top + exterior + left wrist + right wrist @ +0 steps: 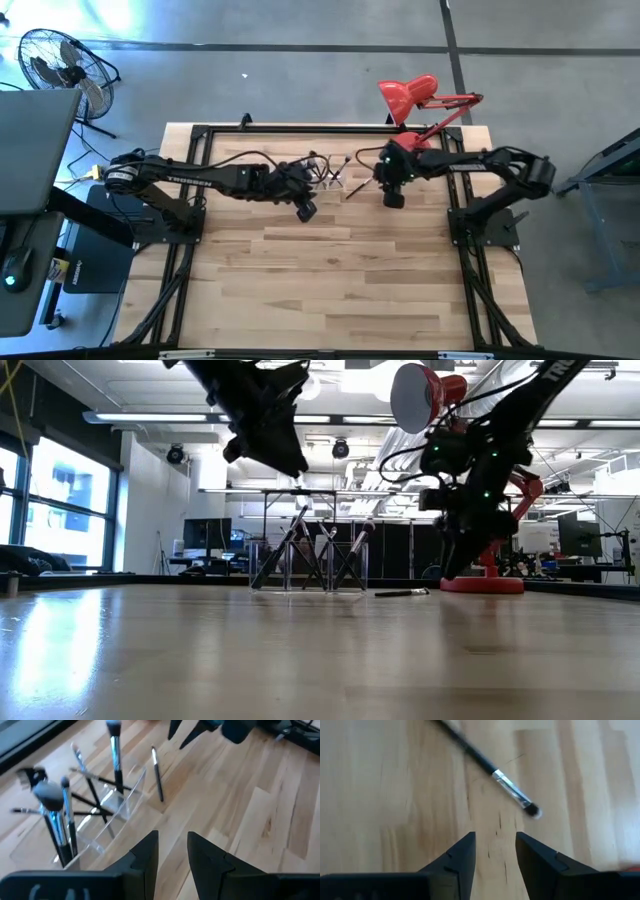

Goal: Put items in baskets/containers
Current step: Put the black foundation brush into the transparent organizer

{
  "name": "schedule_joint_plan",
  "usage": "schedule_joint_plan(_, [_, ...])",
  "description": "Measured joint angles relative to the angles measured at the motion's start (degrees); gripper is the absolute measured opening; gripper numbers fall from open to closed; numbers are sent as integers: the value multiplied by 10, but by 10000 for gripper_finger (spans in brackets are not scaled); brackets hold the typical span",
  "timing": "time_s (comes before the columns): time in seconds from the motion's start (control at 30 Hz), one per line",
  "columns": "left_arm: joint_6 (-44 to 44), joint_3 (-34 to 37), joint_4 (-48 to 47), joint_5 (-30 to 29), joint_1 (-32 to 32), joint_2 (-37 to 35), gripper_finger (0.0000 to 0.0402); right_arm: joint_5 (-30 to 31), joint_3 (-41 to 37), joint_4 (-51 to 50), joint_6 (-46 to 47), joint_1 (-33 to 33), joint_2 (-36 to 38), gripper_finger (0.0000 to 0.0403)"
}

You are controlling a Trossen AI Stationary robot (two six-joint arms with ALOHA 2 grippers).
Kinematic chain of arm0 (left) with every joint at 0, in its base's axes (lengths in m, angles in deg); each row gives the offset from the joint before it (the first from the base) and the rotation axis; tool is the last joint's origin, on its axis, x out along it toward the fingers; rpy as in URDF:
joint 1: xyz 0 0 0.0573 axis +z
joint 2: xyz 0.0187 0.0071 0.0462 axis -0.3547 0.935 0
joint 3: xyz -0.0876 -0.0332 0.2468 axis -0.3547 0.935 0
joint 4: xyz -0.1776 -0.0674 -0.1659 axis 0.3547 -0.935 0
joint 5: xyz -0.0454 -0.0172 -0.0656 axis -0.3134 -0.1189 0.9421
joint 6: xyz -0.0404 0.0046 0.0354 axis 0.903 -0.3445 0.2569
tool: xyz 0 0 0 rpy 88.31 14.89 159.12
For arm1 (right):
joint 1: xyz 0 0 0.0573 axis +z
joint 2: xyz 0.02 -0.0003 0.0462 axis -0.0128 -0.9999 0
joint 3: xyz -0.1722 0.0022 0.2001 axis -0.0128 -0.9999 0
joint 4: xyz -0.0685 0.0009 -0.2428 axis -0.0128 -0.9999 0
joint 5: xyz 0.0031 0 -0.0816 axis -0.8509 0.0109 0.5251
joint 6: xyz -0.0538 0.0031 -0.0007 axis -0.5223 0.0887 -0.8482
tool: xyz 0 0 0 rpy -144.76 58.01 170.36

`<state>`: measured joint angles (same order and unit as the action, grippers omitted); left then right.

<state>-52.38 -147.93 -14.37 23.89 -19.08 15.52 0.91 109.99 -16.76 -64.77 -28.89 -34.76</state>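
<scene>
While I look straight down from the high view, I see the holder [330, 176] with its brushes [322, 165] near twelve o'clock on the table [340, 280], between my two arms. My left gripper [306, 210] sits at about eight o'clock from the holder; my right gripper [392, 197] sits at about four o'clock from it. A red lamp [408, 95] stands at one o'clock on the table's far edge.

At table height, the holder [308, 582] shows brushes [300, 545] leaning crosswise inside it. One loose brush [402, 593] lies flat on the wood at its three o'clock, just beside it. My right gripper [452, 565] hangs above the table past that brush, in front of the lamp [425, 395]. My left gripper [275, 445] hangs high, above the holder.

From my left wrist, the fingers [145, 855] stand parted by a small gap with nothing between them. Beyond them the holder [112, 817] carries several brushes [116, 755], and the loose brush [157, 774] lies on the wood beside it.

From my right wrist, the fingers [460, 857] stand apart and empty. The loose brush [512, 792] lies on the table just ahead of them, silvery ferrule and dark tip nearest the gripper, touching neither finger.
</scene>
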Motion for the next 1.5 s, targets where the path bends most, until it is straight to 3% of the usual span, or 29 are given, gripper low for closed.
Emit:
schedule_joint_plan(0.33, [18,0,-43,0,1,0,101,43,86,-22,-140,0,-92,134])
schedule_joint_plan(0.7, [-37,0,-51,0,2,0,101,32,157,-95,-160,-12,-190,130])
schedule_joint_plan(0.9, [-45,0,-51,-1,2,0,101,11,136,-115,-139,-7,-190,68])
schedule_joint_plan(1.03, [-81,0,-50,-14,2,0,101,-2,123,-111,-97,20,-188,12])
schedule_joint_plan(1.17, [-96,0,-42,-21,2,0,101,36,122,-113,-65,65,-186,26])
schedule_joint_plan(1.33, [-90,0,-30,-21,0,0,101,66,119,-127,-58,123,-177,8])
schedule_joint_plan(1.5, [-67,0,-14,-15,-17,0,101,44,113,-146,-28,171,-158,14])
